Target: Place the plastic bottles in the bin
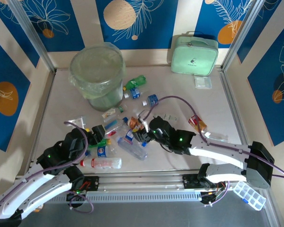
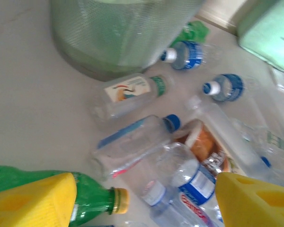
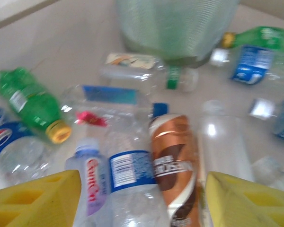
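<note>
— Where do the plastic bottles (image 1: 132, 149) lie?

— Flat and scattered over the middle of the desk (image 1: 61, 101), between the bin (image 1: 104, 97) and the near edge. The bin stands upright toward the far left corner, with a pale green bag folded over its rim.

— Which way do they point?

— Every way. One green bottle (image 1: 135, 83) lies slantwise just beside the bin, with its yellow cap toward the bin wall. A red-labelled clear bottle (image 1: 102, 163) lies closest to the near edge. Its long axis runs along that edge and its cap end points toward the left edge.

— And the left jaws?

— Spread wide over the left side of the heap, pinching nothing. In the left wrist view a second green bottle (image 2: 92, 198) lies crosswise, its body partly behind the left yellow pad (image 2: 33, 201) and its yellow cap aimed at the other pad. Beyond it a blue-capped clear bottle (image 2: 132, 137) slants with its cap up and to the right.

— The right jaws?

— Also spread, gripping nothing. In the right wrist view a brown-labelled bottle (image 3: 173, 165) and a blue-labelled clear bottle (image 3: 128, 179) lie side by side between the pads, their long axes running toward the bin.

— Anything else?

— A mint green case (image 1: 194, 56) stands at the far edge, right of the bin.
</note>
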